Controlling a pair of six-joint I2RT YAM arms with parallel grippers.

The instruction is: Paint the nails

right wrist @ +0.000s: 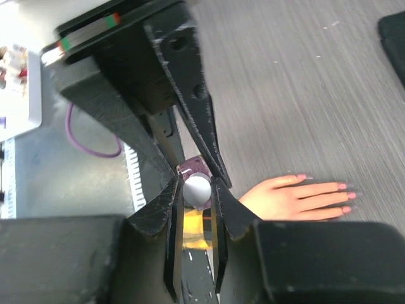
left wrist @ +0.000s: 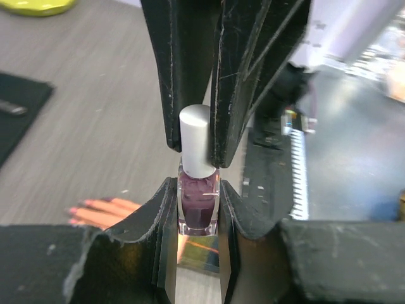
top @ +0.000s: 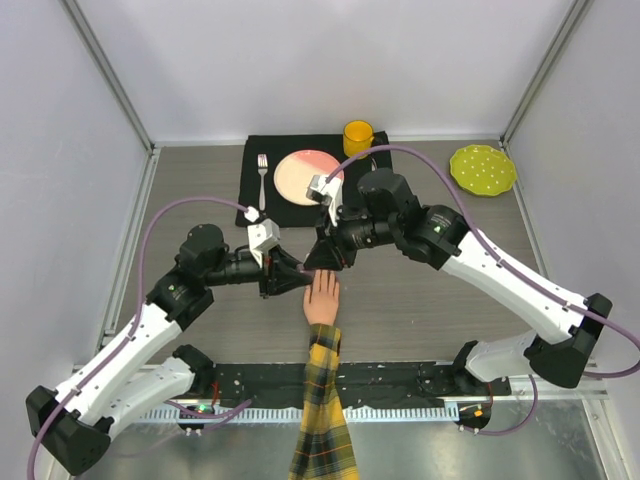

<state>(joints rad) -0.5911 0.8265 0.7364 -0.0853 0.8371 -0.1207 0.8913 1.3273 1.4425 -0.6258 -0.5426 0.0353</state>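
Observation:
The small purple polish bottle (left wrist: 199,206) is clamped between my left gripper's (left wrist: 198,190) jaws. My right gripper (right wrist: 197,183) is shut on its white cap (right wrist: 197,189), which also shows in the left wrist view (left wrist: 196,139). Both grippers meet just above the pale mannequin hand (top: 322,295) with its yellow-black plaid sleeve (top: 322,410); in the top view the left gripper (top: 296,280) and right gripper (top: 322,262) hide the bottle. The hand lies flat, fingers pointing away from the arms. Its nails (right wrist: 347,187) look pink in the right wrist view.
At the back lies a black placemat (top: 262,148) with a fork (top: 263,175) and a pink plate (top: 305,175). A yellow cup (top: 358,136) stands beside it and a yellow-green dotted plate (top: 483,170) lies at the back right. A black strip (top: 400,380) runs along the near edge.

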